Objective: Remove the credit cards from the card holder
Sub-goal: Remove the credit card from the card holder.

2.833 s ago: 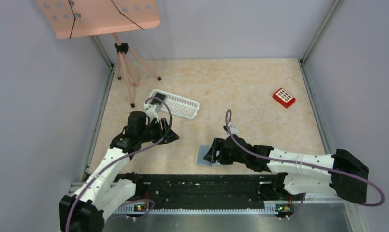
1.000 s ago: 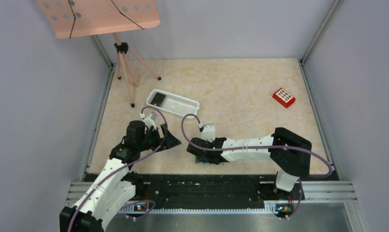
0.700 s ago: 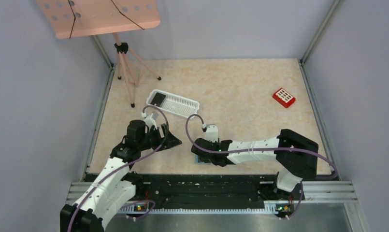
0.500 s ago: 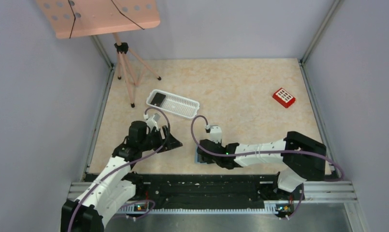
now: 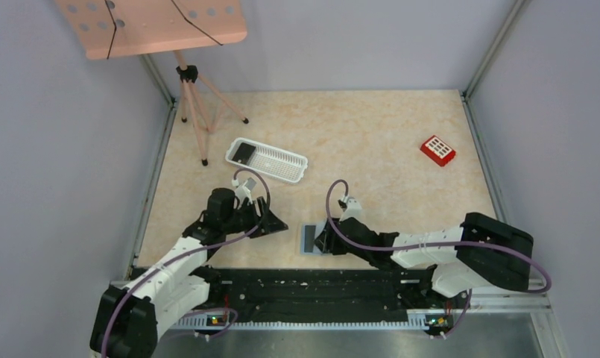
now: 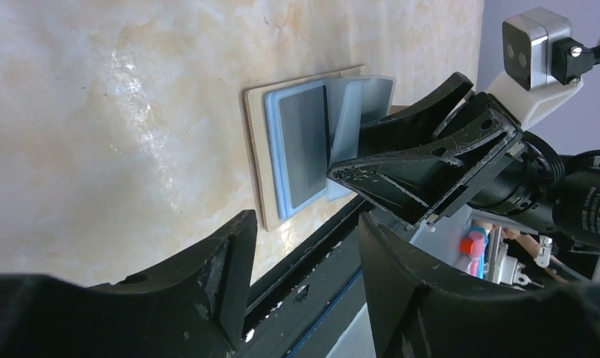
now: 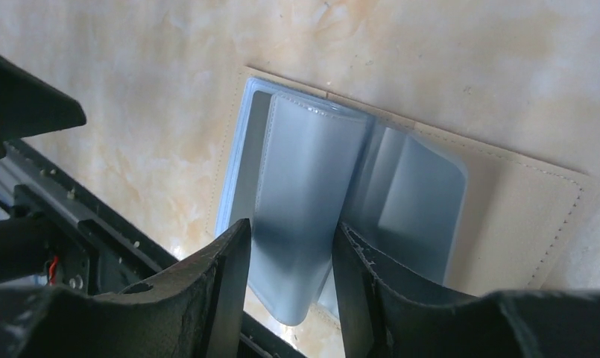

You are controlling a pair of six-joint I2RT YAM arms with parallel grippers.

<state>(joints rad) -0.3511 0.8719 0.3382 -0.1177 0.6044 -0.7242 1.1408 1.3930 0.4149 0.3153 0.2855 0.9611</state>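
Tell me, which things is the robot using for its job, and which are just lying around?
For the job:
- card holder
- right gripper, jaws astride the holder's raised flap
- left gripper, open, close by
- basket, perhaps: it holds a dark flat piece, maybe a card

Just lying about:
- red box
- pink stand

L arm [image 5: 174, 257] reaches fwd & to the right from its base, elbow low, forearm angled twd centre. L gripper [image 5: 270, 224] points right, held low, jaws partway apart, not gripping. R arm [image 5: 423, 250] lies low, stretched left along the front, forearm nearly flat. R gripper [image 5: 323, 240] points left & down, tips facing L gripper, close but not touching. In its wrist cam R gripper [image 7: 289, 227] shows jaws partway apart; can't tell if they're pinching anything.
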